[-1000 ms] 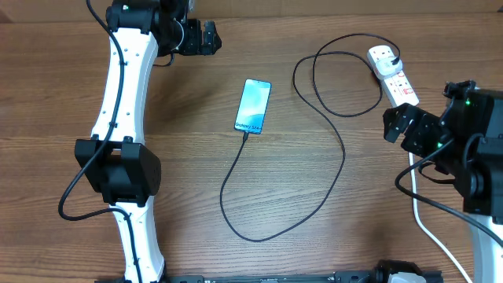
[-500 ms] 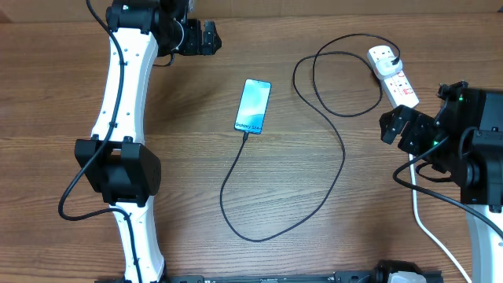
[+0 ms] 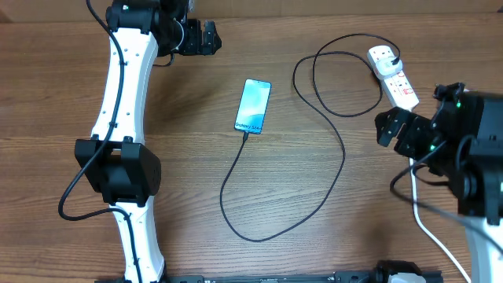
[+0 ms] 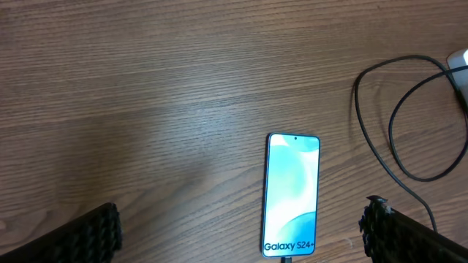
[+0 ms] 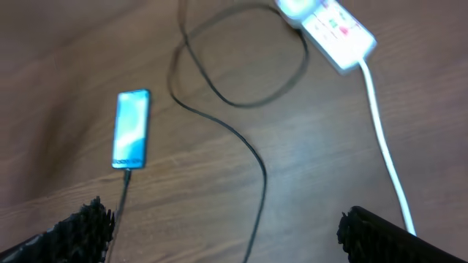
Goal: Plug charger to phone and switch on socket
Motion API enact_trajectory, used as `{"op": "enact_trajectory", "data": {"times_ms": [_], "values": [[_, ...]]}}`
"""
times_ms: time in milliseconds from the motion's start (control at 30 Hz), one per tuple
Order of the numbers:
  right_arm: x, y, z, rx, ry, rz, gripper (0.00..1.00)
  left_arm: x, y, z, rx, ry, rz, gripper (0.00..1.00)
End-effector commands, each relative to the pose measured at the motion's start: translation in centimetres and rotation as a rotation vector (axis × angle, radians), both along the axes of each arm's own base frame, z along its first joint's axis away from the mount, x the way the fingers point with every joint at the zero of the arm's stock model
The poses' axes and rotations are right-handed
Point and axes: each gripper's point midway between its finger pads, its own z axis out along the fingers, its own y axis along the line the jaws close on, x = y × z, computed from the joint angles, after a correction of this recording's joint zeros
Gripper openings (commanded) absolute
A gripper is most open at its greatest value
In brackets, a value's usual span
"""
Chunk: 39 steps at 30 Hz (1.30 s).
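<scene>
The phone lies on the table with its light-blue screen lit; it also shows in the left wrist view and the right wrist view. The black charger cable runs from the phone's near short edge in a big loop to a white charger plug in the white socket strip. The cable tip sits in the phone. My left gripper is open and empty at the far left. My right gripper is open and empty, just near of the socket strip.
The strip's thick white cord runs toward the near right edge, under my right arm. Cable loops lie between phone and strip. My left arm stretches along the left side of the wooden table.
My right gripper has shifted slightly left and toward the table's middle. The left arm, phone and cable have not moved.
</scene>
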Motion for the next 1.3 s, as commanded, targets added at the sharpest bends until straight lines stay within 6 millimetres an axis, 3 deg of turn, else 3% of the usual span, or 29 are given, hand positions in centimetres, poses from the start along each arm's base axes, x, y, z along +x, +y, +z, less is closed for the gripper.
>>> {"op": "enact_trajectory", "data": {"times_ms": [0, 167, 533, 1000, 1267], "values": [[-1.0, 1.3, 0.8, -0.075, -0.110, 0.108, 1.00, 0.0, -0.3, -0.7, 0.014, 0.008, -0.020, 1.00], [-1.6, 1.8, 0.1, -0.127, -0.268, 0.161, 1.00, 0.0, -0.3, -0.7, 0.014, 0.007, -0.020, 1.00], [-2.5, 1.0, -2.5, -0.165, -0.551, 0.105, 1.00, 0.0, -0.3, -0.7, 0.014, 0.007, -0.020, 1.00], [-2.5, 0.7, -6.2, -0.180, -0.752, 0.071, 1.00, 0.0, -0.3, -0.7, 0.014, 0.008, -0.020, 1.00], [-3.1, 0.4, -6.9, -0.187, -0.825, 0.049, 1.00, 0.0, -0.3, -0.7, 0.014, 0.008, -0.020, 1.00]]}}
